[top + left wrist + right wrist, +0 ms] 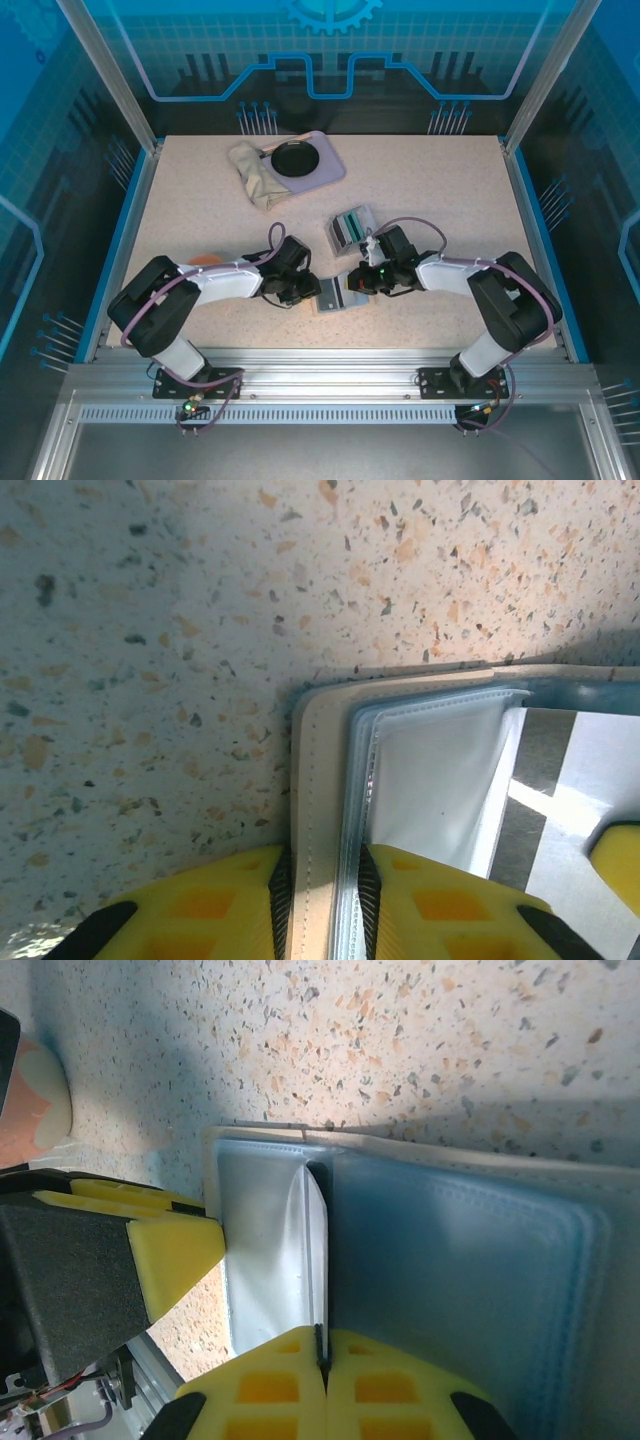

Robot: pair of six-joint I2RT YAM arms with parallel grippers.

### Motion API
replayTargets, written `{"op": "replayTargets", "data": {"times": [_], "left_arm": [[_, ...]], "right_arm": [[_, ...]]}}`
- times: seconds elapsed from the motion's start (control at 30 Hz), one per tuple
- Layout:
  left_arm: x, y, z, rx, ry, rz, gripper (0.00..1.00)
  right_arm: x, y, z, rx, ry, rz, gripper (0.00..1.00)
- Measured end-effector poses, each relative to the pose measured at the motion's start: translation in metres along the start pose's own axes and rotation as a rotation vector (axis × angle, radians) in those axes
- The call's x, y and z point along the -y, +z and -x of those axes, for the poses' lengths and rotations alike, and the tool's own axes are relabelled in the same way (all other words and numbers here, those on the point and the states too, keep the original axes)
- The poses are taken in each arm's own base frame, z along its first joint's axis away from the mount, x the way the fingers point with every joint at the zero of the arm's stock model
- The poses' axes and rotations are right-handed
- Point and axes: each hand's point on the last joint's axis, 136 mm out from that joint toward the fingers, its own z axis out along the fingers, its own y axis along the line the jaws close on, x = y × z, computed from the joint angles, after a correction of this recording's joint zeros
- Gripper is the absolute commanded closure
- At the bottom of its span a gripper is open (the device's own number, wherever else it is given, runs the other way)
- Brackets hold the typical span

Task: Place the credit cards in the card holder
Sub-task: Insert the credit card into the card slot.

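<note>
Top: tan bifold card holder [330,297] lies open on the speckled counter [440,190], between left gripper [298,290] and right gripper [362,282], both arms folded inward. A grey box tray of upright cards [350,230] sits just behind.
Left wrist: left gripper [325,905] clamps the holder's tan cover edge.
Right wrist: right gripper [320,1380] is pinched on what looks like a thin white credit card [314,1250], edge-on at the clear sleeve.

Shows a tan card holder [331,298] lying open and flat near the front, clear pockets up, a white, grey-striped credit card [545,770] at one pocket, further cards [350,230] upright just behind.
</note>
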Motion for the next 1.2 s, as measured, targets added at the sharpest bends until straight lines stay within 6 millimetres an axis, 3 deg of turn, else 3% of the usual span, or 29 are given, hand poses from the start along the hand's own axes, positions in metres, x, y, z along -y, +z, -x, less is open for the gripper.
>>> {"op": "replayTargets", "data": {"times": [0.43,0.67,0.83,1.0,1.1,1.2], "left_arm": [[0.000,0.000,0.000,-0.004,-0.001,0.007,0.73],[-0.001,0.000,0.000,-0.005,-0.001,0.008,0.73],[-0.001,0.000,0.000,-0.005,0.000,0.009,0.73],[0.000,0.001,0.000,-0.006,0.015,0.011,0.73],[0.000,0.001,0.000,-0.009,0.016,0.013,0.73],[0.000,0.001,0.000,-0.012,0.016,0.013,0.74]], "right_arm": [[-0.003,0.012,-0.001,-0.006,0.045,0.015,0.96],[-0.007,0.020,-0.005,-0.009,0.042,-0.004,0.84],[-0.002,0.014,-0.006,-0.010,0.024,-0.070,0.77],[0.003,0.009,-0.010,-0.021,0.014,-0.107,0.79],[0.004,0.009,-0.011,-0.028,0.011,-0.111,0.89],[0.003,0.010,-0.012,-0.036,0.011,-0.100,0.90]]}}
